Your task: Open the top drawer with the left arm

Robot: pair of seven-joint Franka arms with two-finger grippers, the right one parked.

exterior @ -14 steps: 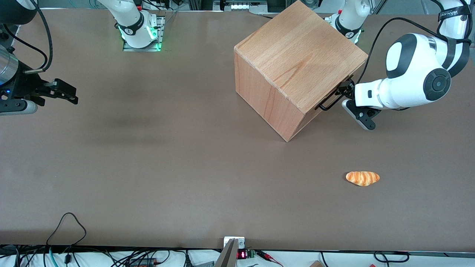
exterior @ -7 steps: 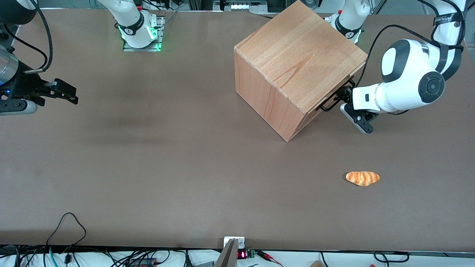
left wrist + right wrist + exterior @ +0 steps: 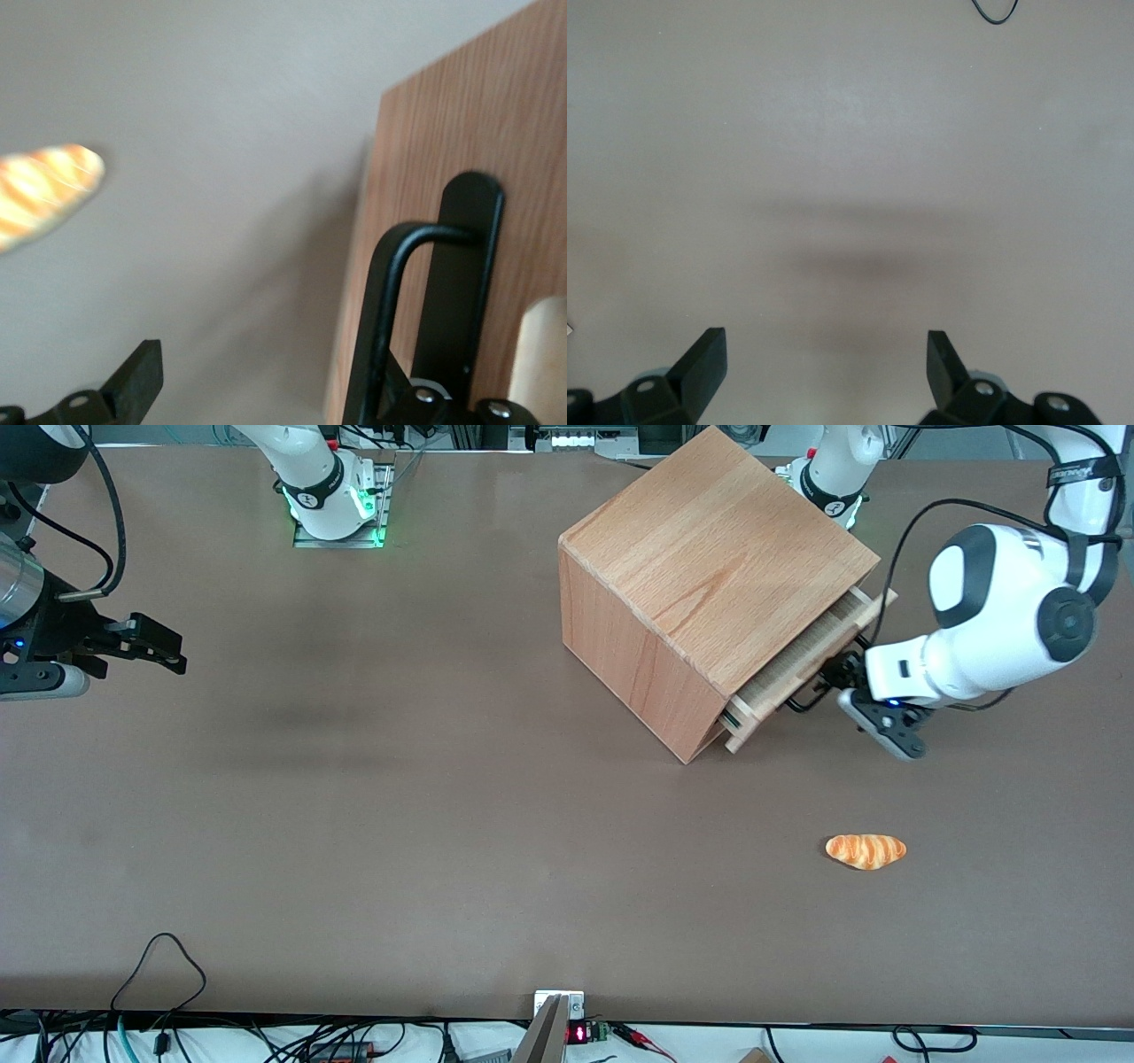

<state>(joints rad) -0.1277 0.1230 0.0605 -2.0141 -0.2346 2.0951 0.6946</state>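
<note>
While the left arm reaches in low from the working arm's end of the surface, its tool sits right at the black bar handle on the front of the top drawer. Drawer is partly out of the wooden cabinet: a strip of the tray's ribbed light wood shows betw. the cabinet's top edge and the flat drawer front, which stands clear of the cabinet face. Under the drawer's nearer corner a dark gap shows.

Cabinet is a big cube, set at an angle on the surface w/ one corner toward the front camera and the drawer side facing the working arm. It stands toward the working arm's end, farther from the camera than mid-surface.

Wrist view: tool's fingers are apart, approx. as wide as the parked arm's. One black fingertip hangs over bare surface; the other side of the tool is tucked in by the handle, w/ the curved end of the bar and its flat black mounting plate close up against the wood of the drawer front. Bar lies inside the span of the fingers, up against that 2nd side, not squeezed from both sides.

An orange-striped bread roll lies on the surface nearer the camera than the cabinet and the tool, well apart from both.
</note>
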